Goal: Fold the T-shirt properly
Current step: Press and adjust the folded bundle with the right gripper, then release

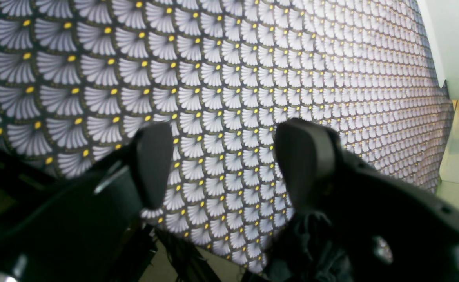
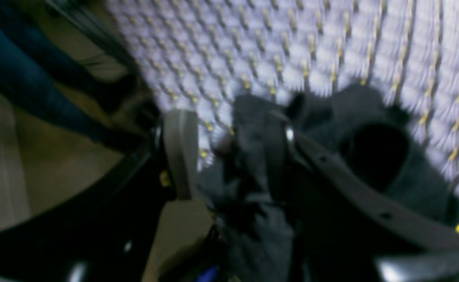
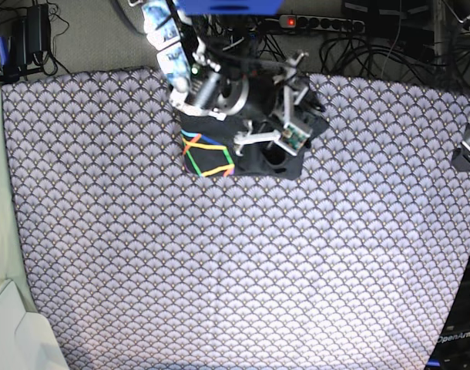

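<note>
My left claw hangs wide open, while my right claw is half open.

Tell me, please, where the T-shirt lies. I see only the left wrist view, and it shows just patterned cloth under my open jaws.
Observer: In the base view the T-shirt is a small dark bundle at the far middle of the patterned cloth.
Operator: Which side is up?
Observer: The rainbow-line print faces up, on the bundle's left part in that view.
Operator: And the right gripper?
Observer: The right gripper is over the bundle. The right wrist view shows dark fabric between its jaws, but they do not grip it.
</note>
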